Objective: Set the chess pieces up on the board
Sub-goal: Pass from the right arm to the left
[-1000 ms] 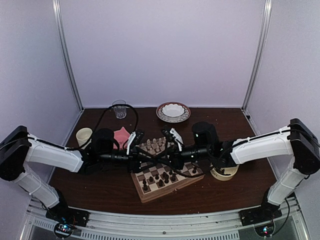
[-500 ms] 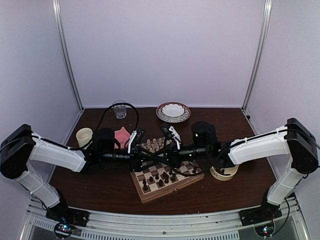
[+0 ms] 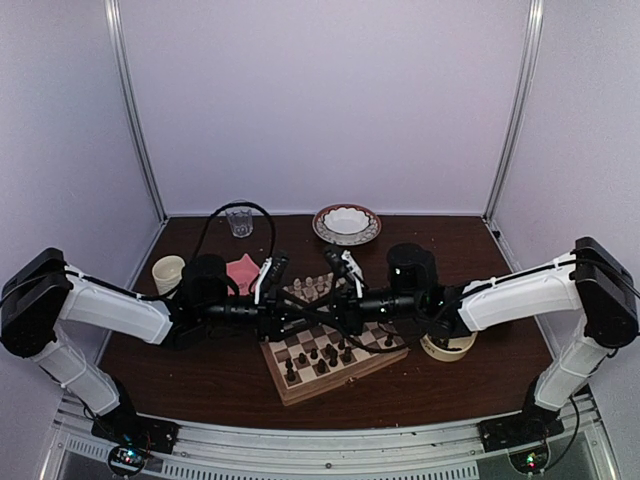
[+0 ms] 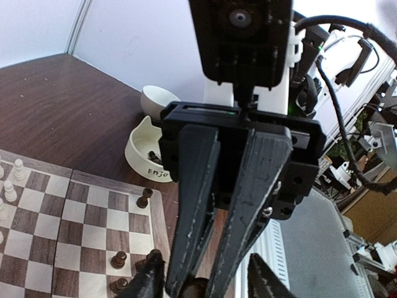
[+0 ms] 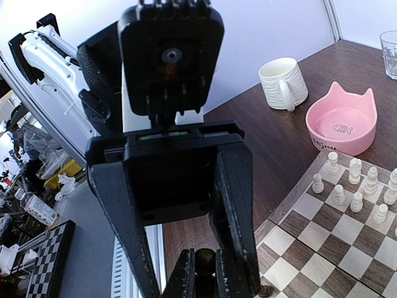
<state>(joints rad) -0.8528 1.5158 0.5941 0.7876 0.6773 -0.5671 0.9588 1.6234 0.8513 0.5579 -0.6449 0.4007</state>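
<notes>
Setup partway: some dark chess pieces (image 3: 320,352) stand on board (image 3: 310,390) beneath tools | right tool (image 5: 208,279) clenched on one dark piece (image 5: 205,256) | left tool (image 4: 208,282) released, straddling it | more left to place

The board (image 5: 310,248) is smooth wood, the table (image 4: 62,105) darker, slightly shiny wood. The pink bowl (image 5: 329,144) is glossy. The right gripper (image 4: 197,282) has matt black plastic fingers (image 4: 248,186), rough and scratched.
</notes>
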